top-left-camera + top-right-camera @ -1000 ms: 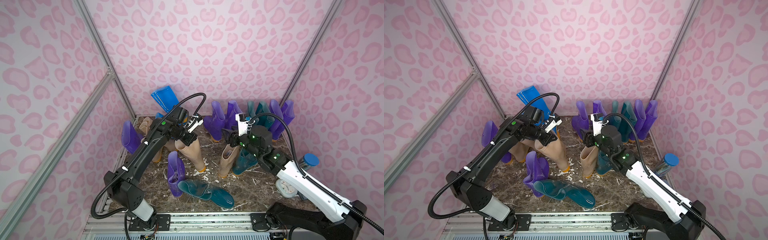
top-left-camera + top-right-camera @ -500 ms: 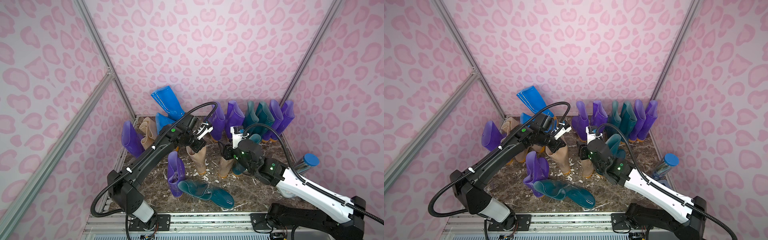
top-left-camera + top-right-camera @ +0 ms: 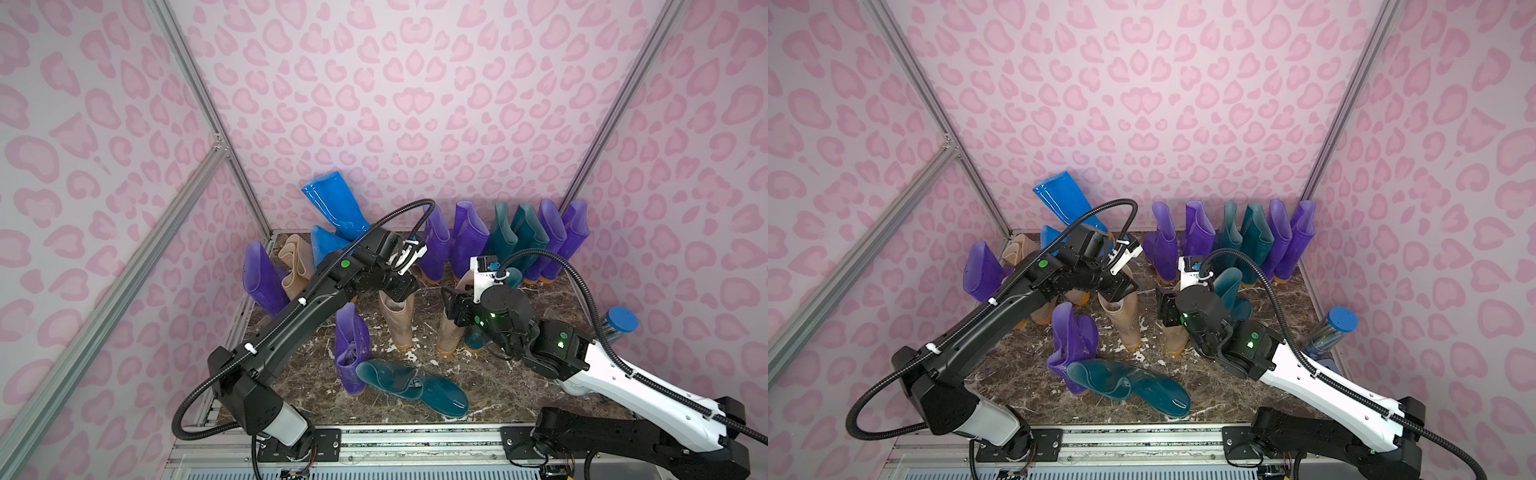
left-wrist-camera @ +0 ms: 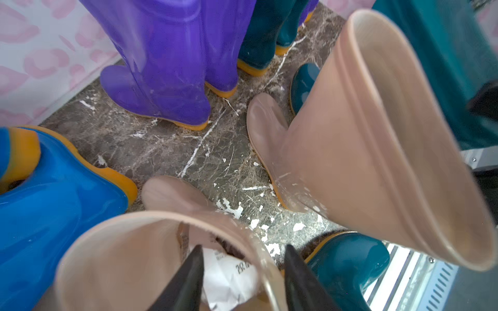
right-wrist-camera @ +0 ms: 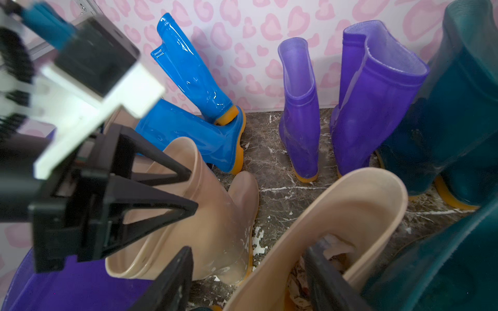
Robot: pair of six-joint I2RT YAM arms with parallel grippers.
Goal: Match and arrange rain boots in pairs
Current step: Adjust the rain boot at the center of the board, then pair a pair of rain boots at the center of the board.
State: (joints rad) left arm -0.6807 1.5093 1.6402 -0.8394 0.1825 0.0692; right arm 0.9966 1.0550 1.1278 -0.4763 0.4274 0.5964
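Straddling rims now: left end effector (image 4: 242, 246) spreads open over one upright beige boot (image 3: 400, 322), right end effector (image 5: 248, 250) likewise open across the neighbouring beige boot (image 3: 448, 338), both boots standing close together mid-bench (image 3: 519, 386).

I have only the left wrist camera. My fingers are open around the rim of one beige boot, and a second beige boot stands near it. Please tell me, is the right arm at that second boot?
Observer: Yes. The right gripper is open over the second beige boot, one finger inside its mouth, one outside.
Operator: Are there more beige boots?
Observer: Yes, two more beige boots are at the left side, next to a purple boot.
Operator: I see only blue feet. How are the blue boots placed?
Observer: The upper blue boot rests its heel on the lower blue boot and tilts toward the back wall.
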